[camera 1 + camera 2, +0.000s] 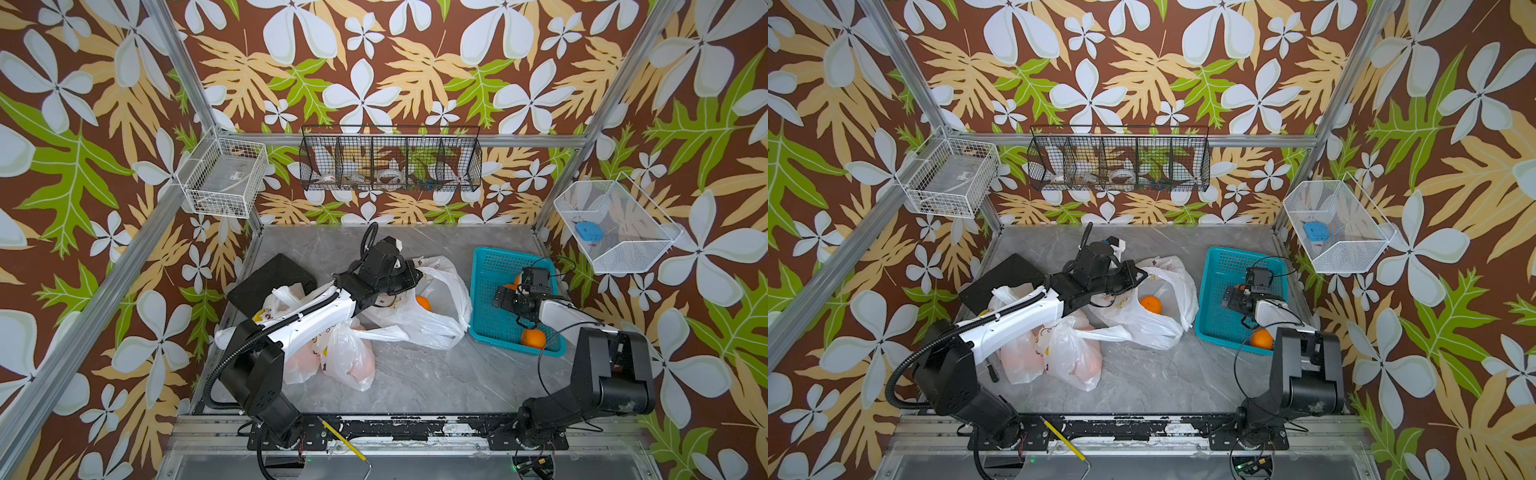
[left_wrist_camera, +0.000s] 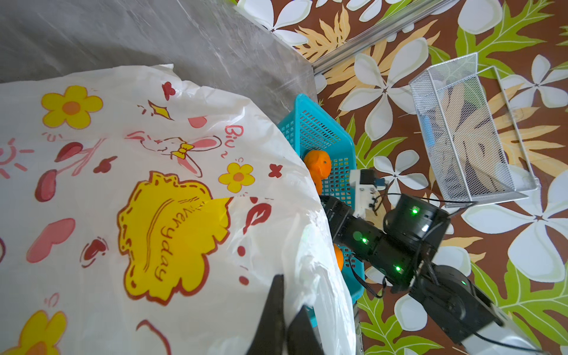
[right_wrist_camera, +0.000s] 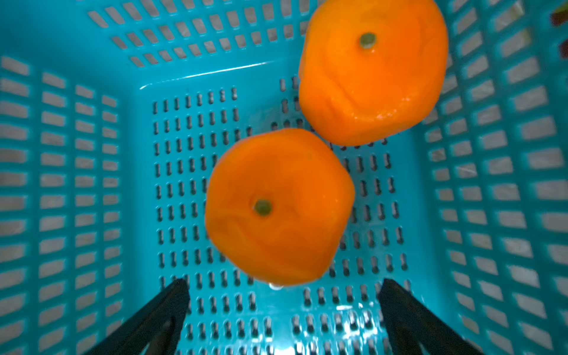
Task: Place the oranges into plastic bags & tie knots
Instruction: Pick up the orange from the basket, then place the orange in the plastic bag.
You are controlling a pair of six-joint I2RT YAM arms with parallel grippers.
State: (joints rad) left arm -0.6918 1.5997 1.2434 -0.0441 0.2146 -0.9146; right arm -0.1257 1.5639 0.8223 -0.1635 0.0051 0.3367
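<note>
R gripper (image 3: 284,285) spread wide, pointing down over 2 oranges (image 3: 279,206) in teal basket (image 3: 76,153); L gripper (image 2: 290,292) pinches open bag (image 2: 123,184) rim, arm outstretched.

1. Both top views look steeply down from high above the front edge, taking in the whole grey table (image 1: 436,374), walls and both arms; they nearly match, shifted slightly sideways.
2. The left wrist camera sits close against the printed plastic bag (image 2: 138,199), facing across to the teal basket (image 2: 316,129) and right arm (image 2: 368,242).
3. The right wrist camera looks down into that basket from close, two oranges (image 3: 279,206) mid-frame.
4. All four views share the basket.
</note>
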